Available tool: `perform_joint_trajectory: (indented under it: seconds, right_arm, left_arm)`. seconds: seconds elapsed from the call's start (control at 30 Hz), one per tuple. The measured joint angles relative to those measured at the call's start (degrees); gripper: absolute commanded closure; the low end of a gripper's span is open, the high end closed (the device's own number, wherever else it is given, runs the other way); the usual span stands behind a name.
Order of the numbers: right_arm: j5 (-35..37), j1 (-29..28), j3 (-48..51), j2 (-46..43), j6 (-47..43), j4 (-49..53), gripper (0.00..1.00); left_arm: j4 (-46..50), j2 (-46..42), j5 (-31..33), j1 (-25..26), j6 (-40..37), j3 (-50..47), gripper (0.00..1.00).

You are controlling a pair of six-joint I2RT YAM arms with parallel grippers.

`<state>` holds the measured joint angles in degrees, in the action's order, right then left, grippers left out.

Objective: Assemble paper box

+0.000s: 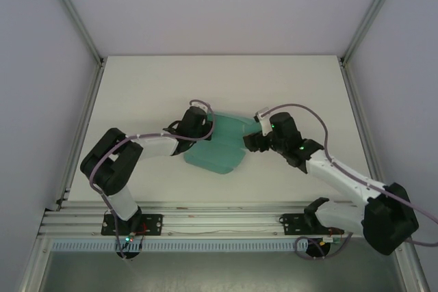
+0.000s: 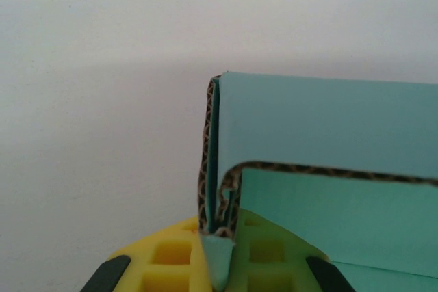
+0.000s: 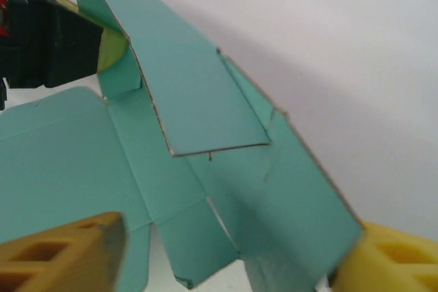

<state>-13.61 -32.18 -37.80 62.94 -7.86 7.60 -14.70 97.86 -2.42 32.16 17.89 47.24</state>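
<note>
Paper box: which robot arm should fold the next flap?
Probably the right. The left pincer is shut on a folded wall of the paper box, steadying it. The right pincer is open beside the box, free to push.

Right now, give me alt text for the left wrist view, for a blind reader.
The left gripper pinches, between its yellow fingers, a folded edge of the teal paper box, whose flaps with brown corrugated edges stand up ahead. Behind it is a plain white background.

The right gripper (image 3: 226,261) gapes wide about the half-folded teal paper box (image 3: 191,94).
</note>
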Motion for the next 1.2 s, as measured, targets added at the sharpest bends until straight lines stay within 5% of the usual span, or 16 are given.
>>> perform_joint_trajectory:
  seconds: [0.07, 0.27, 0.53, 0.83, 1.2]
  right_arm:
    - [2.0, 0.0, 0.0, -3.1, 0.9, 0.5, 0.00]
    - [9.4, 0.2, -1.8, -8.3, 1.5, 0.6, 0.00]
    - [15.4, 0.8, -8.5, 2.6, 1.4, 1.5, 0.00]
    - [9.8, 0.7, -8.7, 11.9, 0.6, 0.6, 0.00]
    - [7.0, 0.3, -7.2, 19.0, 5.0, -14.8, 0.00]
  left_arm:
    - [0.1, 0.0, 1.2, 0.5, 0.0, 0.0, 1.00]
    - [0.9, -0.8, 4.1, 1.7, 0.0, -0.5, 1.00]
    - [1.2, -2.1, 5.6, 1.7, 0.0, -1.9, 1.00]
    - [1.4, -2.3, 5.9, 1.9, 0.3, -2.0, 1.00]
    - [2.5, -3.5, 6.4, 2.9, 3.4, -2.3, 1.00]
